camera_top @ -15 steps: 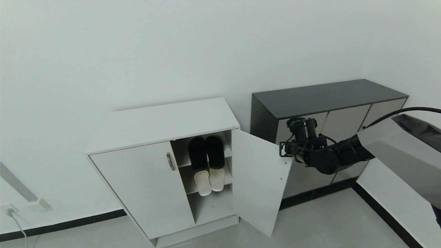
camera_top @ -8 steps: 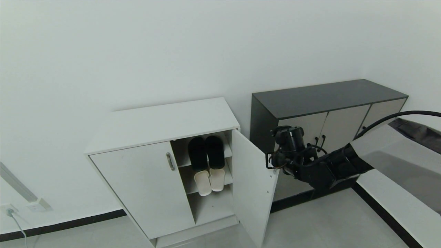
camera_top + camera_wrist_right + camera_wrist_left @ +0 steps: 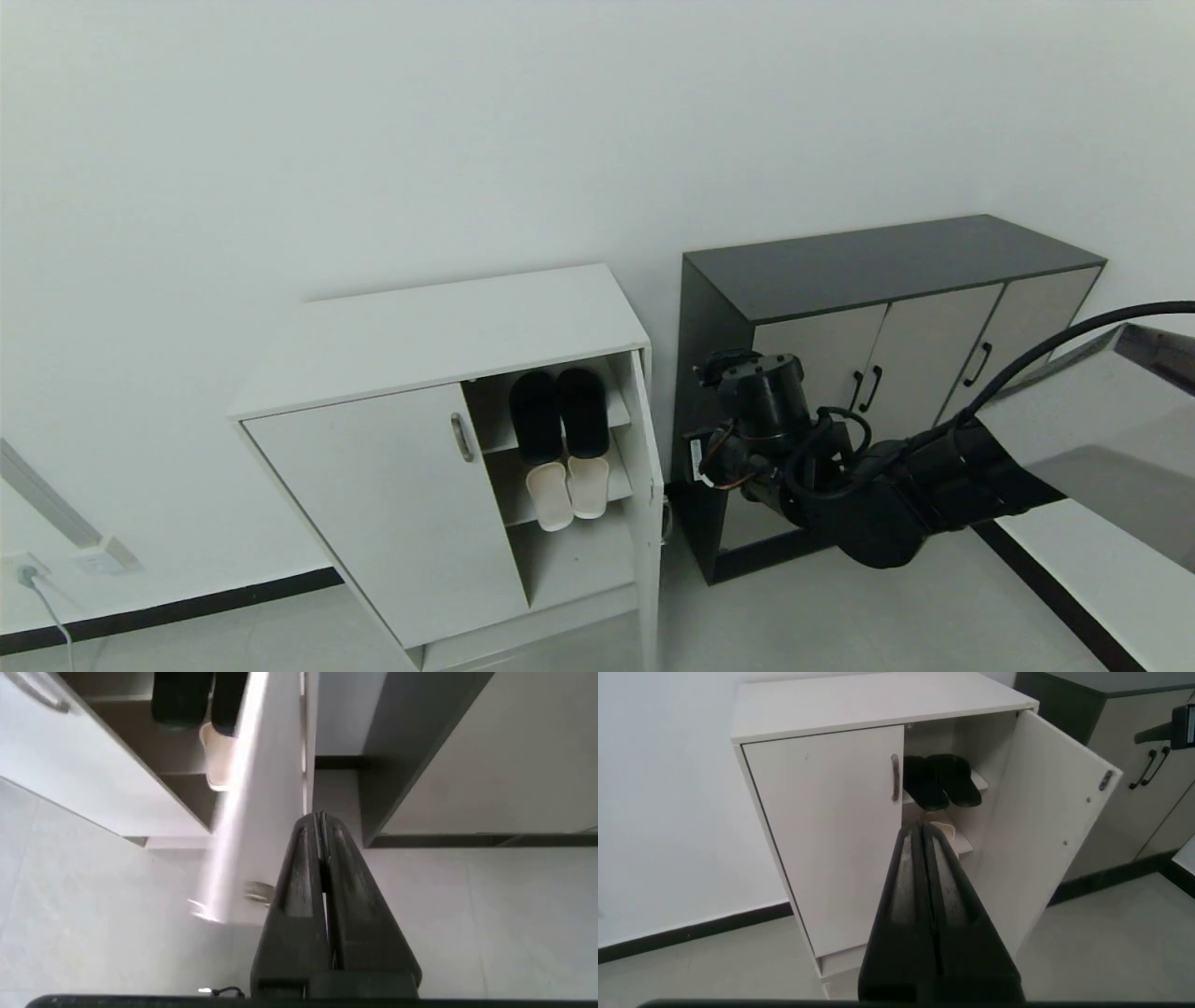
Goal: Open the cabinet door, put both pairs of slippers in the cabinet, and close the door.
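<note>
Head view: the white cabinet [image 3: 439, 331] stood against the wall, its right door [image 3: 646, 504] swung out nearly edge-on. Inside, the black slippers [image 3: 560, 415] sat on the top shelf and the white slippers [image 3: 568, 490] on the shelf below. My right arm [image 3: 878, 504] was just beside the door's outer face, in front of the dark cabinet [image 3: 887, 266].

Left wrist view: my left fingers [image 3: 906, 896] were pressed together, holding nothing, well back from the cabinet and pointing at its opening.

Right wrist view: my right fingers [image 3: 304, 896] were together too and empty. Their tips were just beside the door's outer face, near its handle [image 3: 260, 892]; I could not tell whether they touched.
</note>
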You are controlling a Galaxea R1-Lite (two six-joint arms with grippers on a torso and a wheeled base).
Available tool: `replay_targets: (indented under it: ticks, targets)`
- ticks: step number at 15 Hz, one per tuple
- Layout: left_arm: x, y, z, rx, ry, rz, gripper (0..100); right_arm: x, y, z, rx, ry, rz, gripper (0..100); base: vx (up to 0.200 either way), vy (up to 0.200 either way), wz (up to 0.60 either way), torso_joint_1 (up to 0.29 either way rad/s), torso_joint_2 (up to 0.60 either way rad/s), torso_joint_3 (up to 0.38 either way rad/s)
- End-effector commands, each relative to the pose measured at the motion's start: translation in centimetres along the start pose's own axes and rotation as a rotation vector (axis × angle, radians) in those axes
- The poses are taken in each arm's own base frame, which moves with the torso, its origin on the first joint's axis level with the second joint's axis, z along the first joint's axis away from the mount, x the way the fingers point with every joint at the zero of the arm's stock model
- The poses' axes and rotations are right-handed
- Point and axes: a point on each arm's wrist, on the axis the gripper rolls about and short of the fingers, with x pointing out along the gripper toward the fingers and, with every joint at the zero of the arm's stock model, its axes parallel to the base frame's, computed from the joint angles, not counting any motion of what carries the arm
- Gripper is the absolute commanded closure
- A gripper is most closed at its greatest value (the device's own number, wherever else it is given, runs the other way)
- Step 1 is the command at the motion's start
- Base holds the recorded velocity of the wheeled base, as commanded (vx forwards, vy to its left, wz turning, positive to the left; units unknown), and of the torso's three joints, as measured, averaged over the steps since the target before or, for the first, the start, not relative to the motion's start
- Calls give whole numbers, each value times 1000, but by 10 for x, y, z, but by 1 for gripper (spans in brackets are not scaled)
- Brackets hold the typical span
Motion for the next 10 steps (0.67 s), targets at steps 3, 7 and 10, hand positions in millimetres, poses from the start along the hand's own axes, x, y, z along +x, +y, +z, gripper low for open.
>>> replay_targets:
  ticks: [3, 7, 10]
  targets:
    - [0, 0, 0, 0, 0, 1, 100, -4, 0, -1, -5, 2, 3, 100, 0, 0, 0, 0, 0, 0]
    - [0, 0, 0, 0, 0, 1, 100, -4, 1, -1, -5, -4, 6, 100, 0, 0, 0, 0, 0, 0]
    - [0, 0, 0, 0, 0, 1, 100, -5, 3, -2, -8, -2, 11, 100, 0, 0, 400, 2, 0, 3]
